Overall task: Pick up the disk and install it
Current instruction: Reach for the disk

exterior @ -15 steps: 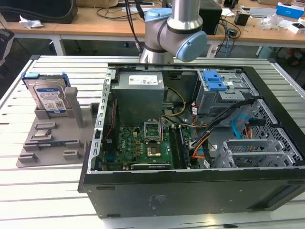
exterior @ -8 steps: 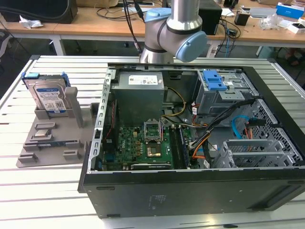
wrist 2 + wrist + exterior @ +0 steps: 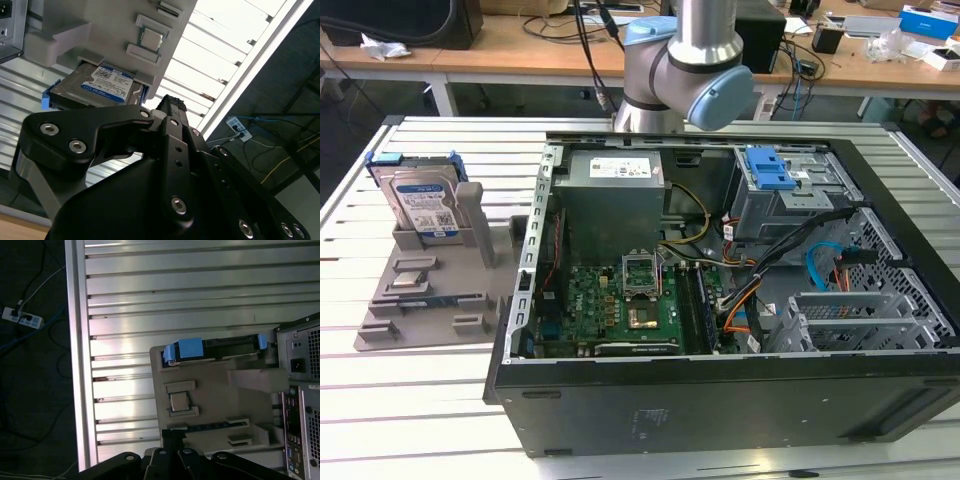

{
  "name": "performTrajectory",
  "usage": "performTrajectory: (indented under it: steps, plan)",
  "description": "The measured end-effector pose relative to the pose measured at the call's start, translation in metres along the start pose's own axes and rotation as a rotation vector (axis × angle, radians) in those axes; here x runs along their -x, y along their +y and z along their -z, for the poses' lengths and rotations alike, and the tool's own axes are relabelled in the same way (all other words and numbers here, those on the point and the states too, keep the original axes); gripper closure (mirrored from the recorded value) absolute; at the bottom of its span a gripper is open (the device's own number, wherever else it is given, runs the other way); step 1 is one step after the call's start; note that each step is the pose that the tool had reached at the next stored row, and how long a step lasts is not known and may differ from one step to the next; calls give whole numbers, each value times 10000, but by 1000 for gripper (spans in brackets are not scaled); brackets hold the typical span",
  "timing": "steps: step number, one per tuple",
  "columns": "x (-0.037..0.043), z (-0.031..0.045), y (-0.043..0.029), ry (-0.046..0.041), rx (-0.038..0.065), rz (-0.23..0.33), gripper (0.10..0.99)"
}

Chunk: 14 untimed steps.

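Observation:
The disk point(image 3: 425, 200) stands upright in a slot of a grey holder point(image 3: 430, 295) on the slatted table, at the exterior view's left. Its blue-and-white label faces forward and a blue bracket frames it. In the first wrist view I look down on the disk's top edge point(image 3: 232, 344) with the blue bracket end beside it. In the second wrist view the labelled face of the disk point(image 3: 102, 85) shows past the black linkage. My gripper point(image 3: 173, 434) hangs high above the table, apart from the disk, with its fingertips together and nothing between them. The gripper point(image 3: 172, 103) also shows in the second wrist view.
An open computer case point(image 3: 720, 400) lies at the exterior view's right of the holder, with a motherboard, a grey power supply point(image 3: 615, 190) and a drive cage with a blue latch point(image 3: 775, 170). The holder also carries a small square chip point(image 3: 179, 401). The table edge point(image 3: 77, 365) drops to a floor with cables.

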<state>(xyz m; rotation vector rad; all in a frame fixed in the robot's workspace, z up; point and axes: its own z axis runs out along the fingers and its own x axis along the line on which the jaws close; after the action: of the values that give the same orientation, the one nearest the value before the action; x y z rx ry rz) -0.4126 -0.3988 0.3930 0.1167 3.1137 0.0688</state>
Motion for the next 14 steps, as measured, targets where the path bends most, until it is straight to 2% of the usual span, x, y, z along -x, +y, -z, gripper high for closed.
performTrajectory:
  steps: [14]
  plan:
    - [-177, 4, -13, 0, 0, 1, 980]
